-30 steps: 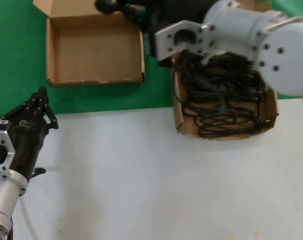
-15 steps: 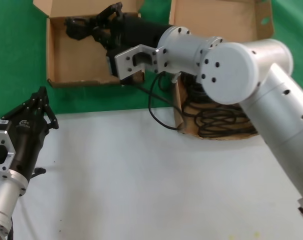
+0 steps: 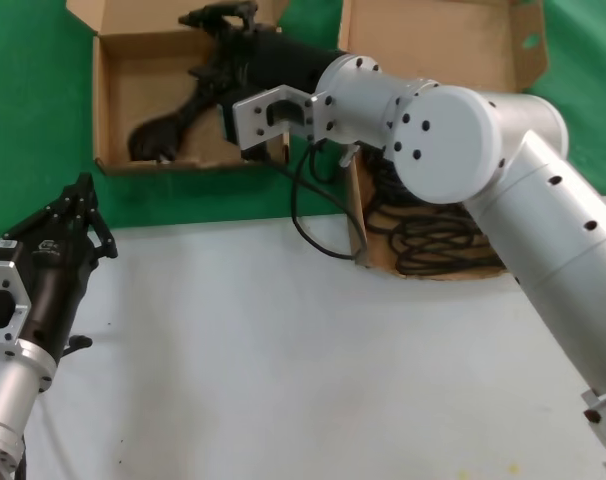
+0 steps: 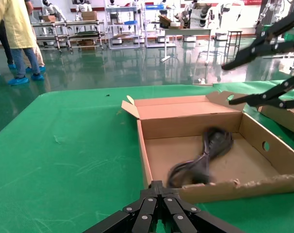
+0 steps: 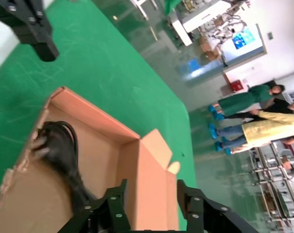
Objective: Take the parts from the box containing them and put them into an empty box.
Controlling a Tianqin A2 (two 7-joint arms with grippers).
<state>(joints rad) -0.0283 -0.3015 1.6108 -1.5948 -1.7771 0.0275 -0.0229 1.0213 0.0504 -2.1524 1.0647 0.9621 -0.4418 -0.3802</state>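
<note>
We see the right gripper stretched across to the wide, low cardboard box on the green mat, hanging over its back part with its fingers spread apart and nothing between them. A coiled black power cord lies inside that box, running from under the gripper toward the ragged front rim (the left wrist view shows it blurred on the box floor). The other cords remain piled in the taller box with the green-marked flap, on our right, and one loose strand loops out over its side wall. The left gripper waits low at the near left over the white table, fingertips drawn together.
</note>
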